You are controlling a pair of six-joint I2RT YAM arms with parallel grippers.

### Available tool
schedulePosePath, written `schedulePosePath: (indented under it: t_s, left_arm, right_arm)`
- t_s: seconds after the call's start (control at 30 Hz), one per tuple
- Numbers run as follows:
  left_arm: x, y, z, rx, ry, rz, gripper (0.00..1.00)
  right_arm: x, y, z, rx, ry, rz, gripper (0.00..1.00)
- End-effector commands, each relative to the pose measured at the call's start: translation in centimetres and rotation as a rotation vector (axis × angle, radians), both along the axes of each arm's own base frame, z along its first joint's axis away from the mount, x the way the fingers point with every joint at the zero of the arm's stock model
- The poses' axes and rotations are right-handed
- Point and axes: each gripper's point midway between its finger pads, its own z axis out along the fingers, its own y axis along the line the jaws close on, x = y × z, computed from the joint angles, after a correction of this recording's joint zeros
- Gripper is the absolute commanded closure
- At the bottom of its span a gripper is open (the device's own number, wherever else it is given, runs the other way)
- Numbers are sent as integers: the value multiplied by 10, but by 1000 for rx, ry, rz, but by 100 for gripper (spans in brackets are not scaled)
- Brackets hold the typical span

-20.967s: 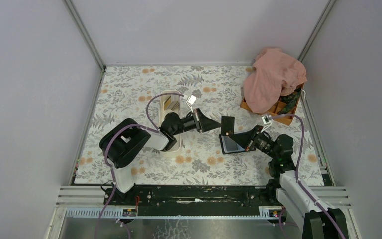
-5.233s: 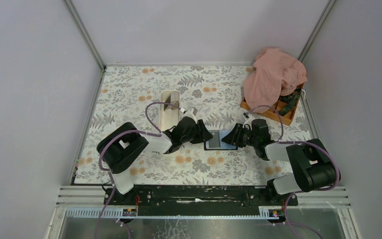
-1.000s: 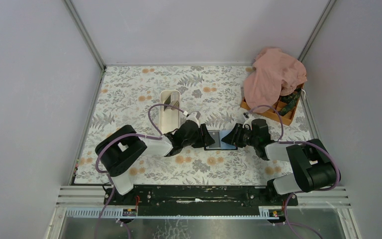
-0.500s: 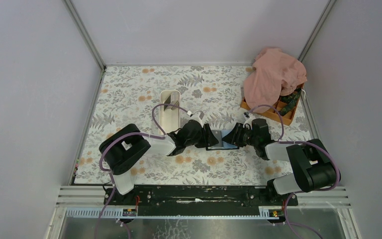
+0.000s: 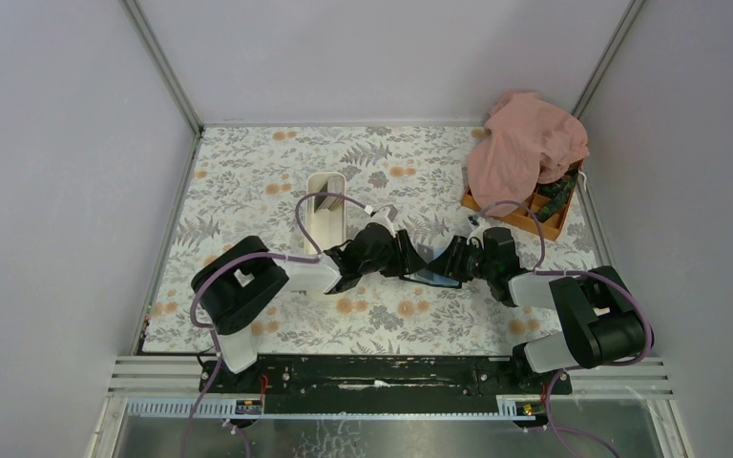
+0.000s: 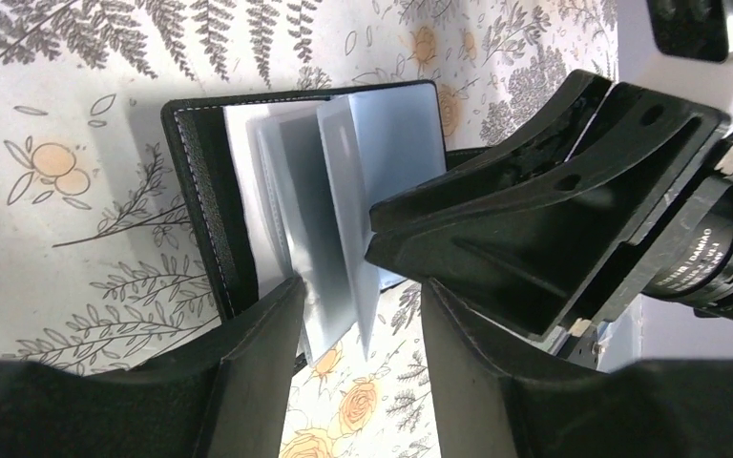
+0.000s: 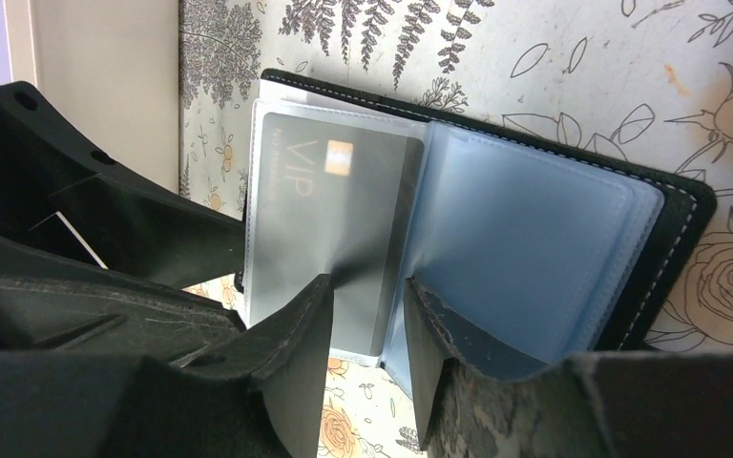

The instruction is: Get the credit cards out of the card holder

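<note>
"VIP" on a grey card (image 7: 329,205); "DAMIAO" (small print) on the right wrist motor (image 6: 716,258)

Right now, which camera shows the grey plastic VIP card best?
Right wrist view: the grey plastic VIP card faces it, lettering readable. Left wrist view shows only pale clear sleeves; top view, nothing of it.

**Robot test cell in a laboratory.** The work table, covered with a grey-and-orange floral-print cloth (image 5: 248,172), is enclosed on the left, far and right sides by plain pale lilac wall panels (image 5: 382,57), which are held in bare aluminium frame posts (image 5: 162,67). A black-and-white jointed robot arm (image 5: 239,291), trailed by a purple cable (image 5: 297,221), is bolted to a black mounting rail (image 5: 372,370) at the near edge, and a second such arm (image 5: 592,324) is bolted at the near right.
</note>
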Motion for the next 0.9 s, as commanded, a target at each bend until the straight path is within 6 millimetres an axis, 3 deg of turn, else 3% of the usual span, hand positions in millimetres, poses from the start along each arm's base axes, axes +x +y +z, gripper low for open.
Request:
schedulePosePath:
  t_s: [0.0, 0.33, 0.63, 0.87]
  left_arm:
    - [2, -19, 17, -48, -34, -37, 45]
    - [3, -25, 16, -50, -31, -46, 45]
    - [3, -26, 14, -46, -29, -47, 45]
    - [6, -29, 15, -48, -31, -43, 45]
  right_arm:
    - [-3, -5, -8, -45, 23, -12, 59]
    - [0, -13, -5, -55, 11, -68, 55]
    - [4, -22, 7, -53, -45, -127, 36]
    - [6, -29, 9, -67, -48, -160, 31]
